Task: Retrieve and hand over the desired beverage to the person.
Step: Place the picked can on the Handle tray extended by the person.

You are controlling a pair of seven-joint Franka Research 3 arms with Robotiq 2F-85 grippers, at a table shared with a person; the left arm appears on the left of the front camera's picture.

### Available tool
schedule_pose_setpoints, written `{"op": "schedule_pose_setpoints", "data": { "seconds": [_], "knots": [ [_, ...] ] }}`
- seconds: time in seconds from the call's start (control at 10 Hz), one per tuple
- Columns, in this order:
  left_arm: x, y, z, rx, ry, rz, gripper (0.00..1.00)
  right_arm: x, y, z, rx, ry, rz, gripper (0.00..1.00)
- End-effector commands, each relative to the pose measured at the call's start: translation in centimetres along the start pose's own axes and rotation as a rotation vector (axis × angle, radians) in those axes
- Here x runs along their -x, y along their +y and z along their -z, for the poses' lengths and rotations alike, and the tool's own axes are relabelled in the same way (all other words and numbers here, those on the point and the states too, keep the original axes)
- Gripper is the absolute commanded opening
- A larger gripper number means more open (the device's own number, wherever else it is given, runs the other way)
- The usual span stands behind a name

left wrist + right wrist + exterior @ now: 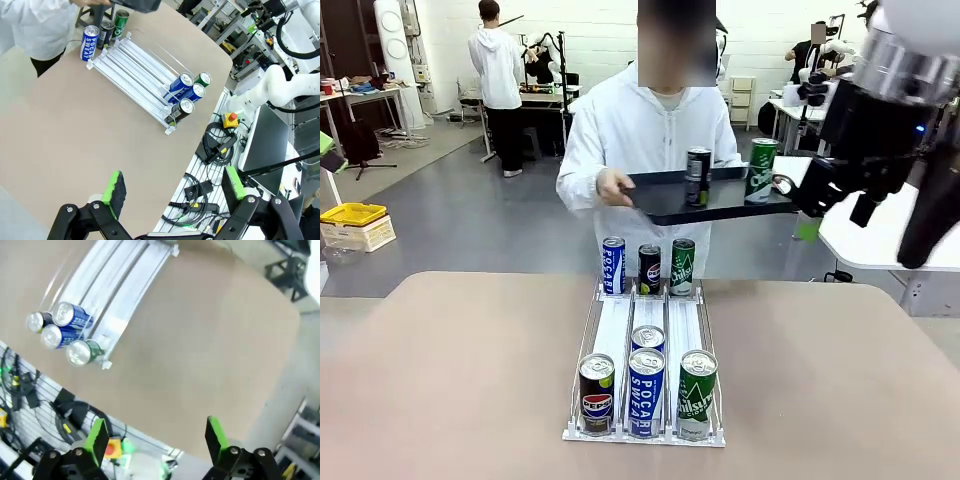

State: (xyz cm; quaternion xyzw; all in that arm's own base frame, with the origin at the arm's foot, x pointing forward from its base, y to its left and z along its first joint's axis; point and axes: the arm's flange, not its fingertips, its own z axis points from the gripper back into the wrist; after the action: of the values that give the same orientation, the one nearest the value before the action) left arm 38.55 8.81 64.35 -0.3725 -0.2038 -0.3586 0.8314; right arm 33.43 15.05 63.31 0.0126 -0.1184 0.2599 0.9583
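The person (645,135) stands at the table's (470,380) far side holding a tray (720,200) bearing two cans, while both grippers, left (172,192) and right (156,440), hover empty above the table, jaws spread.

- Grey floor (470,215) runs to a white brick wall (600,40).
- Desks (365,100) line the far left.
- A yellow bin (352,213) sits on the floor.

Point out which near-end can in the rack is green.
The Chilsung can, in the rack's right lane; its neighbours are a blue Pocari Sweat and a dark Pepsi.
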Motion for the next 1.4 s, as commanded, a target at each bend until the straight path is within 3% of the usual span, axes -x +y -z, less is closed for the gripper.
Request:
{"op": "schedule_pose_setpoints", "data": {
  "seconds": [0.0, 0.1, 1.3],
  "knots": [
    [0.1, 0.0, -0.2, 0.012, -0.013, 0.02, 1.0, 0.0, -1.9, 0.3, -0.108, -0.043, -0.019, 1.0],
    [0.1, 0.0, -0.2, 0.012, -0.013, 0.02, 1.0, 0.0, 0.0, 0.0, 0.0, 0.0, 0.0, 1.0],
    [0.1, 0.0, -0.2, 0.012, -0.013, 0.02, 1.0, 0.0, 0.0, 0.0, 0.0, 0.0, 0.0, 1.0]
  ]
}}
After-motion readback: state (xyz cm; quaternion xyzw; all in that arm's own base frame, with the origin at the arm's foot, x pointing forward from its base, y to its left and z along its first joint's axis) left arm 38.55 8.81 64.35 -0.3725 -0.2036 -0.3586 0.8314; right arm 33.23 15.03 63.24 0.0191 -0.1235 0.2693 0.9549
